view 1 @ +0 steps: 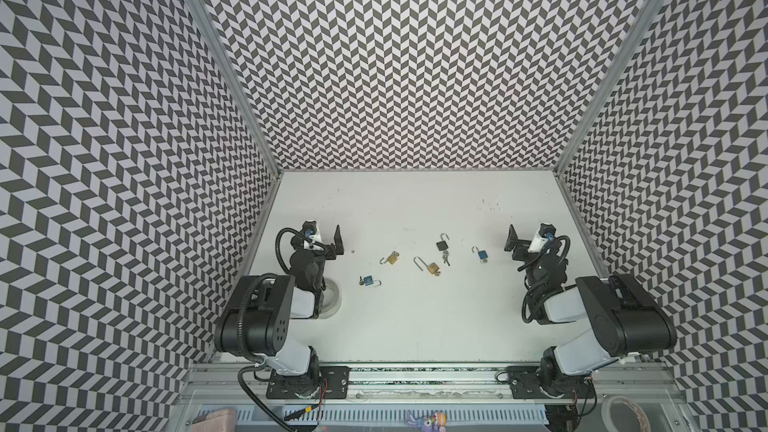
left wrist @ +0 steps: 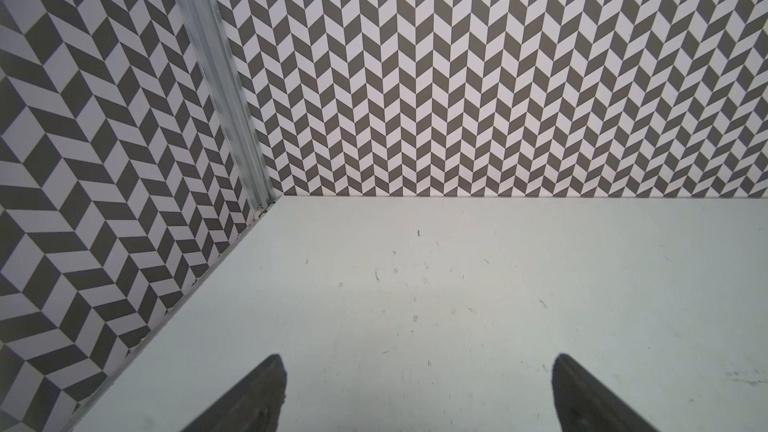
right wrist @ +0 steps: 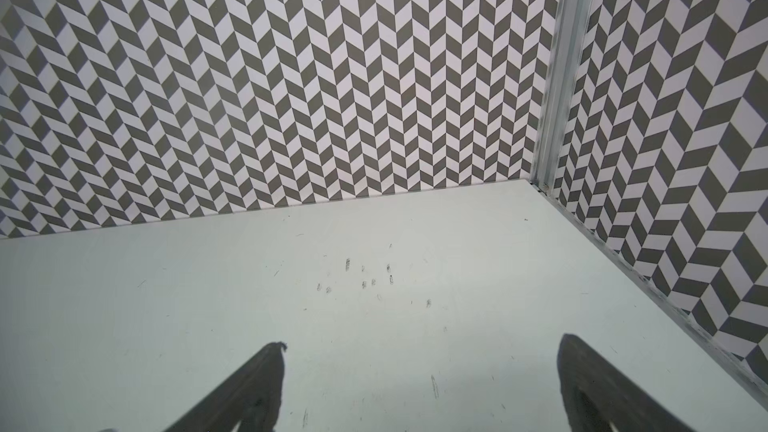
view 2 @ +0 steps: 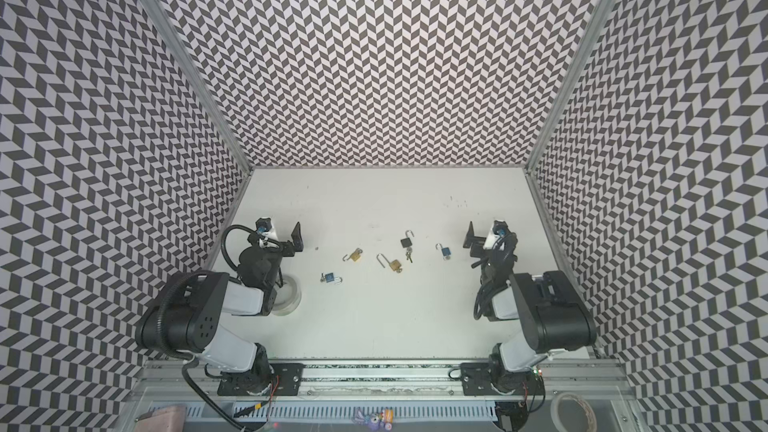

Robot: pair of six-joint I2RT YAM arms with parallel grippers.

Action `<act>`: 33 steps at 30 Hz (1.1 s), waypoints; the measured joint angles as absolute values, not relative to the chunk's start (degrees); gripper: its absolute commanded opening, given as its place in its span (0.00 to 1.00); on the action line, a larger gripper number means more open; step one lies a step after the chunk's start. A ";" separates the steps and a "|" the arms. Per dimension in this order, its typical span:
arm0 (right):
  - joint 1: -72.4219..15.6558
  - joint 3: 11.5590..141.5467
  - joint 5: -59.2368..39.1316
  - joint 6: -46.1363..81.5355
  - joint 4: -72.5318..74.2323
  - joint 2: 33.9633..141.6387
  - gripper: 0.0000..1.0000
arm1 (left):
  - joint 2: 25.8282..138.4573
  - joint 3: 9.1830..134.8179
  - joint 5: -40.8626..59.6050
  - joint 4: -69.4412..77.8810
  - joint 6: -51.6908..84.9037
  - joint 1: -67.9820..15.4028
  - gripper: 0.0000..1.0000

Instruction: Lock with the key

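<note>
Left pincer [left wrist: 415,371] and right pincer [right wrist: 419,359] gape empty. The black padlock [view 1: 442,246] is probably hard, slippery metal; grip its flat body, and its key [view 1: 446,258] by the head.

Lab test cell: chevron-patterned walls [view 1: 415,56], aluminium frame rail [view 1: 415,384], white tabletop [view 1: 415,326].

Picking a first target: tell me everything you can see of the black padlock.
The black padlock lies flat on the white table, right of centre in both top views. Small squarish body; silver shackle looks swung open, pointing toward the back wall. Keys stick out at its near end, apparently in the keyhole. Nothing else touches it.
</note>
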State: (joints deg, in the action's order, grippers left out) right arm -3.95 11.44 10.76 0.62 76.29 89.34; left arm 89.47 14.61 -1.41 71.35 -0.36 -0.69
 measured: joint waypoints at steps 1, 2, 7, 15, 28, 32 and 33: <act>-3.95 11.44 10.76 0.62 76.29 89.34 1.00 | 89.47 14.61 -1.34 71.35 -0.36 -0.69 1.00; -3.95 11.44 10.76 0.62 76.29 89.34 1.00 | 89.47 14.61 -1.26 71.35 -0.36 -0.69 1.00; -3.95 11.44 10.76 0.62 76.29 89.34 1.00 | 89.47 14.61 -1.15 71.35 -0.36 -0.69 1.00; -3.95 11.44 10.74 0.62 76.29 89.34 1.00 | 89.47 14.61 -1.13 71.35 -0.38 -0.71 1.00; -7.03 8.29 14.00 -0.80 76.64 83.79 1.00 | 81.41 7.09 -16.71 77.80 -6.33 -14.28 1.00; -8.12 10.41 14.87 -0.34 68.79 76.18 1.00 | 75.79 9.89 -25.93 71.44 -7.29 -20.62 1.00; -8.14 12.32 14.98 0.47 64.84 74.39 0.99 | 74.72 11.49 -29.06 69.19 -7.70 -22.48 1.00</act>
